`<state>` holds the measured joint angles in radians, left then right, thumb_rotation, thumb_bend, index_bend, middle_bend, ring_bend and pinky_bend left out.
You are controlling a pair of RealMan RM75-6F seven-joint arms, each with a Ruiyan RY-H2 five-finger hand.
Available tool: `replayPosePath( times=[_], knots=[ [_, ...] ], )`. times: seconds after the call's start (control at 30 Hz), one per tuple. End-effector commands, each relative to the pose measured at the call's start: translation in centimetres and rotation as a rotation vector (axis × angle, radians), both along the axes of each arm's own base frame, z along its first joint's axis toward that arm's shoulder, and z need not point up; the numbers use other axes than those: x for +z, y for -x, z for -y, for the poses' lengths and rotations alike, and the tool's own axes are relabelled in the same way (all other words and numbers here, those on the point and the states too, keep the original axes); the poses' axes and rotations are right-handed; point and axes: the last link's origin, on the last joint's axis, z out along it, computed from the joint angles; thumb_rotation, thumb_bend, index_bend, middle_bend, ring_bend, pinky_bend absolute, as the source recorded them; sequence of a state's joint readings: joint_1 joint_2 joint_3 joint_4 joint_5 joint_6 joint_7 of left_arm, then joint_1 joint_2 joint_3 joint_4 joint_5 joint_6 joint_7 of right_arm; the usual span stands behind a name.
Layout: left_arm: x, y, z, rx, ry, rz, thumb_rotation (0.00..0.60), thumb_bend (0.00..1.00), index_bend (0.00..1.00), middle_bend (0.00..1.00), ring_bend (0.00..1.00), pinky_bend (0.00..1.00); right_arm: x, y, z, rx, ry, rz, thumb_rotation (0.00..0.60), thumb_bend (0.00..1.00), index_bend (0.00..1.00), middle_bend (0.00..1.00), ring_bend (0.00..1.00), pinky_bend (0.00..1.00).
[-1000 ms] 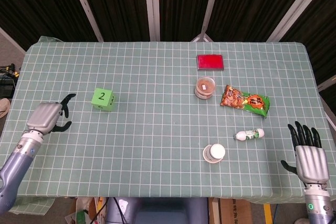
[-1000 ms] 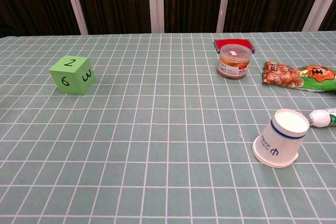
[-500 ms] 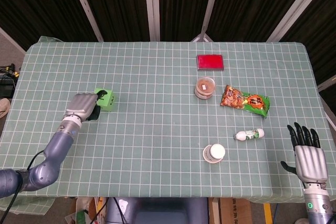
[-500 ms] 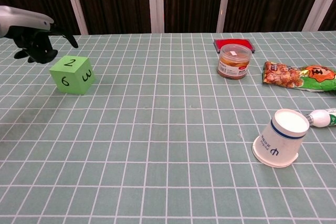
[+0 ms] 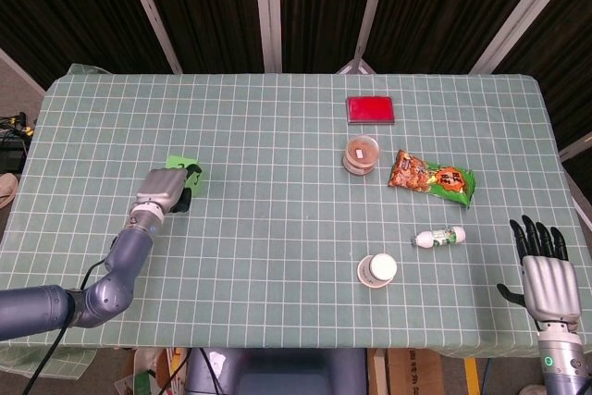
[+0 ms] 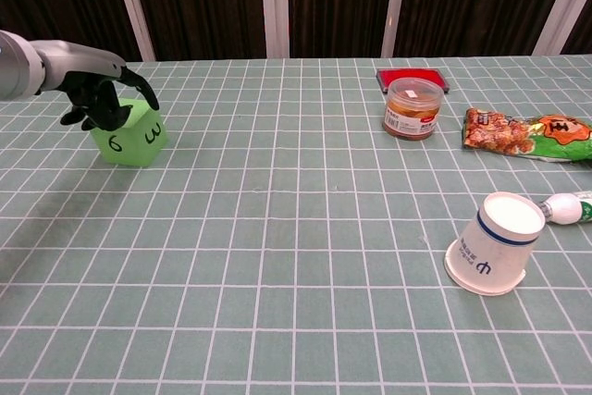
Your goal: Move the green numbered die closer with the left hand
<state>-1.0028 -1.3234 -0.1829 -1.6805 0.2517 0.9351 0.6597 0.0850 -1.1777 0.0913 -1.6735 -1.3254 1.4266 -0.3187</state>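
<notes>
The left hand (image 5: 165,187) has a flat silver-grey metal back and black fingers (image 6: 102,104). Its wrist is a pale ring, and the arm behind it is smooth blue-grey, with a thin black cable along it at the lower left. The right hand (image 5: 544,270), lower right, looks the same: silver back, black fingers, and a small green light on the wrist.
</notes>
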Motion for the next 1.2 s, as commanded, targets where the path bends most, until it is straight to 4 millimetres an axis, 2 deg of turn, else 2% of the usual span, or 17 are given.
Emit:
replayPosePath(
  times=[0.03, 0.57, 0.8, 1.2],
  knots=[
    [-0.4, -0.1, -0.2, 0.001, 0.008, -0.004, 0.600, 0.90, 0.20, 0.85, 0.71, 0.76, 0.0, 0.0, 0.0, -0.001, 0.001, -0.001, 0.600, 0.08, 0.06, 0.01, 0.00, 0.00],
    [-0.7, -0.4, -1.0, 0.026, 0.003, 0.015, 0.600, 0.91, 0.21, 0.85, 0.72, 0.77, -0.2, 0.2, 0.2, -0.017, -0.009, -0.013, 0.600, 0.08, 0.06, 0.00, 0.00, 0.00],
    [-0.7, -0.7, -1.2, 0.024, -0.012, 0.010, 0.600, 0.93, 0.21, 0.85, 0.75, 0.86, -0.1, 0.2, 0.2, -0.017, -0.007, -0.013, 0.600, 0.08, 0.06, 0.00, 0.00, 0.00],
    [-0.4, -0.2, -1.8, 0.047, -0.040, -0.011, 0.600, 0.93, 0.21, 0.85, 0.76, 0.88, -0.1, 0.3, 0.2, -0.021, -0.009, -0.012, 0.600, 0.08, 0.06, 0.00, 0.00, 0.00]
  ],
)
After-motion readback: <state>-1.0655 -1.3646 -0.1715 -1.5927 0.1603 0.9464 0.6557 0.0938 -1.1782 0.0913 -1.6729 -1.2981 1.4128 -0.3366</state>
